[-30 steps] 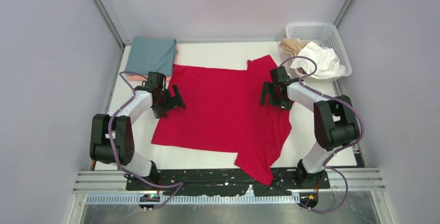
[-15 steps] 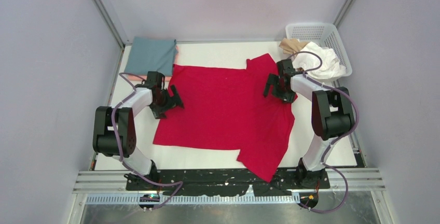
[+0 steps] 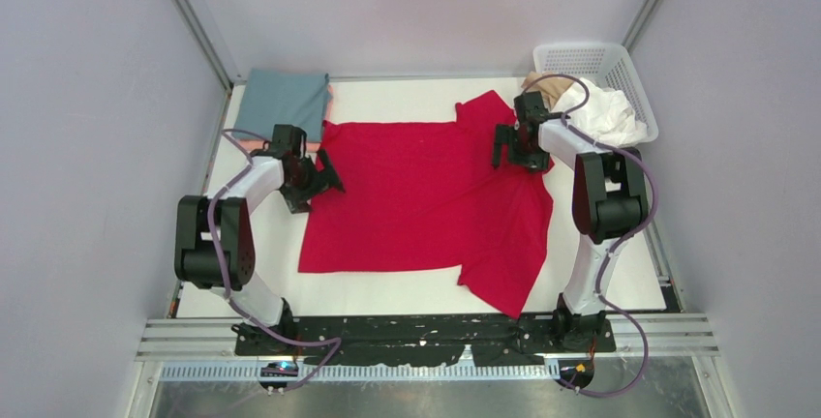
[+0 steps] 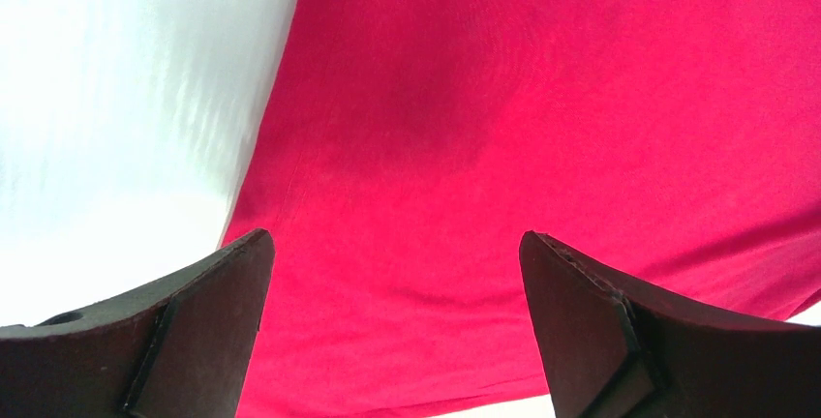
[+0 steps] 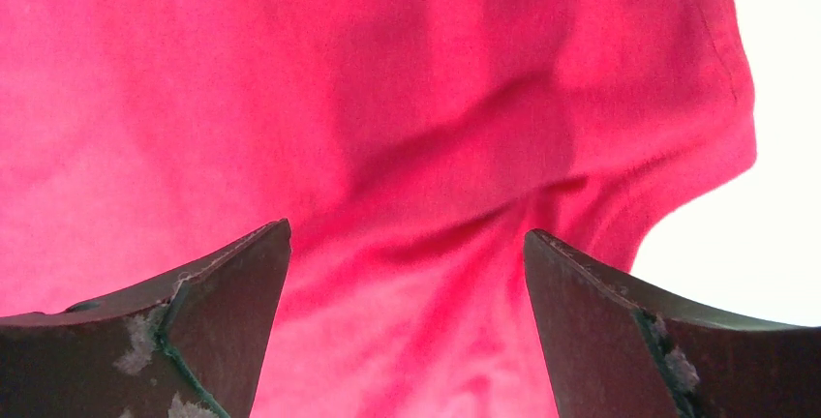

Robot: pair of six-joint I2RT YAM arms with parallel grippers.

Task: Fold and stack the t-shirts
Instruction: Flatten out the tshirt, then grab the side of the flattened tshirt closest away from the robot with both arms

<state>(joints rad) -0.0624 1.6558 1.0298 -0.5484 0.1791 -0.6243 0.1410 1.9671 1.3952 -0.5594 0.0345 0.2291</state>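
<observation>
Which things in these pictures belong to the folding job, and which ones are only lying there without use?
For the job:
- red t-shirt, spread on the table
- grey-teal t-shirt, folded, far left corner
- pink t-shirt, edge showing under it
- white t-shirt and beige t-shirt, at the basket

Only lying there:
- the basket, white plastic lattice

Your top view looks down from above and behind the arms. It sits far enough back to take in the whole worktop (image 3: 407, 99), with the arm bases at its bottom edge. Your left wrist view is very close to the cloth, looking past the fingers (image 4: 194, 321) of the left tool (image 4: 397, 244) at the red t-shirt (image 4: 503, 99) and bare worktop on the left. Your right wrist view is equally close, with the right tool (image 5: 407, 234) low in frame. All three views share that shirt.
</observation>
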